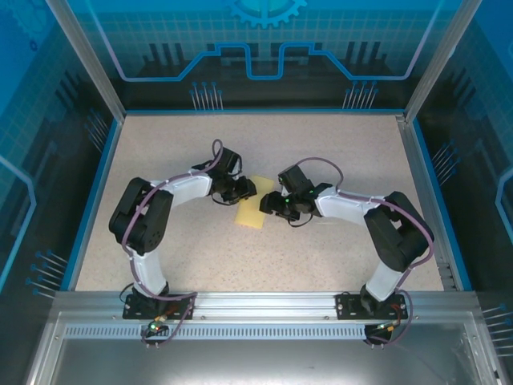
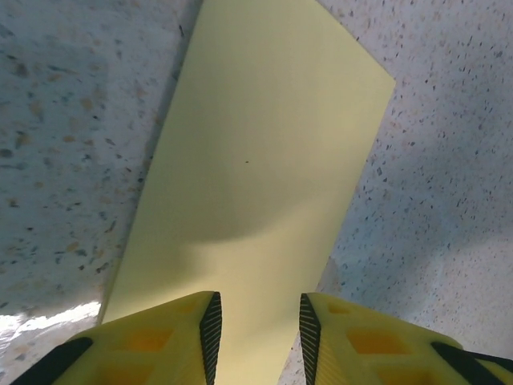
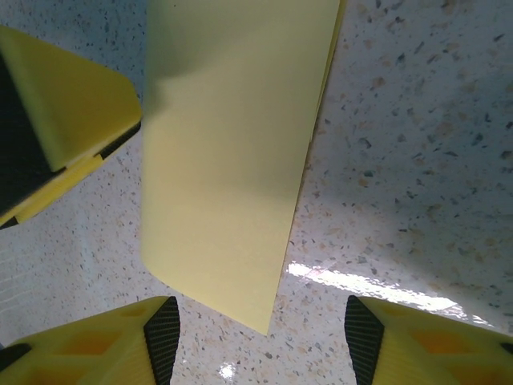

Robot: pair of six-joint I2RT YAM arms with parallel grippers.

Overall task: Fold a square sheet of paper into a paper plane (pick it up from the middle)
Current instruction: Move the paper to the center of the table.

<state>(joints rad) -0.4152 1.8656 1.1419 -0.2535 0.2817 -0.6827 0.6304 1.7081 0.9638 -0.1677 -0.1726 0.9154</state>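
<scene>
Closest to my left wrist camera, my left gripper [image 2: 259, 335] stands with its two yellow fingers [image 2: 152, 349] a narrow gap apart. The pale yellow sheet of paper [image 2: 264, 160] runs up out of that gap across the table; the jaws are not pressed together, and I cannot tell whether either one touches the sheet. From above, the biggest thing is the blue printed enclosure [image 1: 264, 48] walling three sides, then the speckled beige table [image 1: 345, 152] inside it, with a metal rail [image 1: 256, 303] along the near edge where my bases are bolted. My left arm [image 1: 148, 216] and right arm [image 1: 393, 233] both bend inward towards the table's middle, the grippers facing each other from either side of the sheet, which lies there looking like a narrow oblong. My right gripper [image 3: 264, 337] is spread wide, its black ribbed pads [image 3: 164, 337] well apart and holding nothing; the sheet's near corner points into the space between them without reaching either finger. In the right wrist view a thin second edge shows along the sheet's right long side, and one yellow finger of my left gripper sits just beside the sheet's left edge.
</scene>
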